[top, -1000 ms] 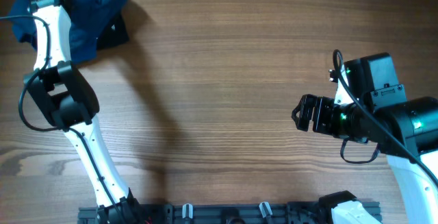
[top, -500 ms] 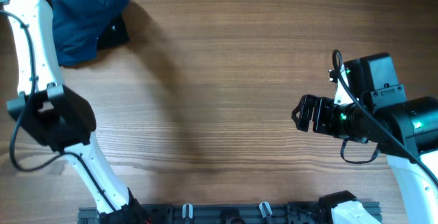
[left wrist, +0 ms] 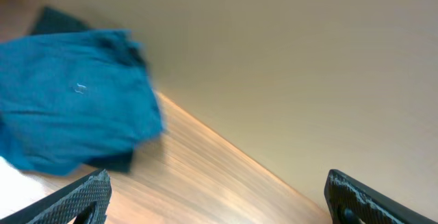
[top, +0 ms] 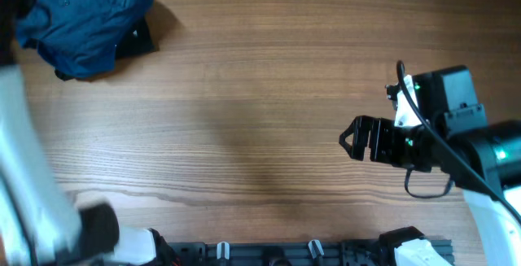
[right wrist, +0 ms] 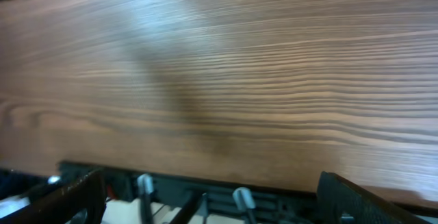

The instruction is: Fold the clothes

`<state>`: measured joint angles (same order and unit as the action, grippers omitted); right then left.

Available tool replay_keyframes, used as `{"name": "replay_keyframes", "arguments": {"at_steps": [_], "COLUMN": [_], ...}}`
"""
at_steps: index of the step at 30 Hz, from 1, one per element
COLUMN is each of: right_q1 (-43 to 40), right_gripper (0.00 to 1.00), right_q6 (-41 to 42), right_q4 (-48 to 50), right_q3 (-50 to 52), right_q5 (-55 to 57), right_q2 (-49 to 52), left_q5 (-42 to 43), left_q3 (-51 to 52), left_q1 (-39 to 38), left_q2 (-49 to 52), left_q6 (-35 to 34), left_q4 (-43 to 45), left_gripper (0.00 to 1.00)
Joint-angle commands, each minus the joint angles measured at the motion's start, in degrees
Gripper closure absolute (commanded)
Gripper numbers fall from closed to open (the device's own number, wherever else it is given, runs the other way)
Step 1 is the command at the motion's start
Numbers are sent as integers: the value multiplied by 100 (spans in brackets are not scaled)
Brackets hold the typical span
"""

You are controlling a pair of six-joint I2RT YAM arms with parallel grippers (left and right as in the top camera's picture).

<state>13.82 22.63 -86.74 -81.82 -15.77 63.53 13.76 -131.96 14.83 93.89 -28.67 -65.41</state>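
One heap of blue clothes [top: 85,18] is seen bunched at the far left corner of the wooden table [top: 269,71]. Its long axis is laid roughly along the table's far edge, dipping slightly at its left end. Which way any waistband or collar points cannot be told. Two layers are counted: a brighter blue piece on top and a darker piece showing beneath it at the right side.

From the left wrist, the heap is placed ahead of the left gripper [left wrist: 217,181] and off to the left of its jaws, well apart from them. These jaws are spread wide, and nothing is held between them.

The right gripper [right wrist: 212,179] is likewise spread wide and nothing is held in it. Bare wood is seen ahead of its jaws and a black rail [right wrist: 205,195] just beneath them. The clothes are kept well apart from it, across the table.
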Motion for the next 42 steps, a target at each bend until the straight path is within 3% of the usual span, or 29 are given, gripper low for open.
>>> {"name": "replay_keyframes", "arguments": {"at_steps": [1,10,13,17,24,29,36,42], "right_q1": [-2,-2,-2,-2,-2,-2,-2,-2], "right_gripper": [2,1,5,5,5,1,0,0], "right_q6": [-188,-140,-142,-140,-98,31,323,323], "right_q4": [-20,-186,-227,-247,-262,-247,33,28], "right_q3": [-68,-68,-68,-68,-68,-68,-66,-66], "right_q5": [-688,-765,-675,-245,-175,485,1502,1517], "right_q2": [-616,-2251,-2664,-3198,-3746,-3989,-3987,-3987], "left_q5": [1067,1169,1547,2210,2186,2166,1875,1875], "left_q3": [-26,-26,-26,302,671,1211,1211,1211], "left_q1": [0,0,0,-4,-4,44,44,44], "left_q2": [-1102,-2802,-3117,-3727,-4789,-5849,-6253,-6264], "left_q6": [450,927,1460,1665,1628,1628,1628,1628], "left_q4": [-616,-2345,-3073,-3023,-3110,-3108,-3108,-3108], "left_gripper": [0,0,0,0,0,0,0,0]}}
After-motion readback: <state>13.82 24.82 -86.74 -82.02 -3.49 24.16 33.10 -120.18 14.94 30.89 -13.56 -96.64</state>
